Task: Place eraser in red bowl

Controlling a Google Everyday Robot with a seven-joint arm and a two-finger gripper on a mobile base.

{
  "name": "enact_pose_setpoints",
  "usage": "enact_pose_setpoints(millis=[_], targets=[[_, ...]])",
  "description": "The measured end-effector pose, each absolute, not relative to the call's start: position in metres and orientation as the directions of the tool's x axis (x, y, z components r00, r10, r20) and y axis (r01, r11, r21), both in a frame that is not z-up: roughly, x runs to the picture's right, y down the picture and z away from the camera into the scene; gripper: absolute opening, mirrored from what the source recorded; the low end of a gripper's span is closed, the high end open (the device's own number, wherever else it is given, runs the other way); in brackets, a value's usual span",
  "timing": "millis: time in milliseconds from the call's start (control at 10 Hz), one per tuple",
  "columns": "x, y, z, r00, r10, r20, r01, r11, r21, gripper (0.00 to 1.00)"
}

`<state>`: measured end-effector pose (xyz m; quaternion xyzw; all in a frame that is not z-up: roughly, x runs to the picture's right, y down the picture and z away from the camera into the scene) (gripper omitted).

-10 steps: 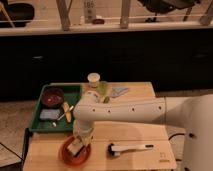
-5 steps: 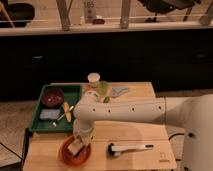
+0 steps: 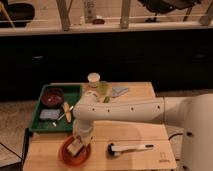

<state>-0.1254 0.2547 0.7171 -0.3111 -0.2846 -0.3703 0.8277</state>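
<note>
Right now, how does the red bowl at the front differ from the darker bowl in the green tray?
The red bowl is bright orange-red; the maroon bowl is dark. The red bowl sits on the wooden table at the front; the maroon bowl sits in the green tray behind it. The gripper hangs in the red bowl; nothing reaches into the maroon bowl. Both are shallow, round and upright.

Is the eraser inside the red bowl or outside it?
Inside: the eraser lies within the rim of the red bowl, with the pincer just above it.
</note>
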Motion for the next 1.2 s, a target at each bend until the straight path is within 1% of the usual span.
enact_pose_setpoints(millis=[500,600,1200], targets=[[-0.1237,0.2531,0.7182,0.566,-0.432,0.702,0.789,0.53,-0.311,0.75],[-0.1236,0.2527,0.7184,0.567,-0.431,0.702,0.789,0.53,-0.311,0.8],[-0.1238,0.2516,0.7189,0.563,-0.429,0.706,0.792,0.525,-0.313,0.8]])
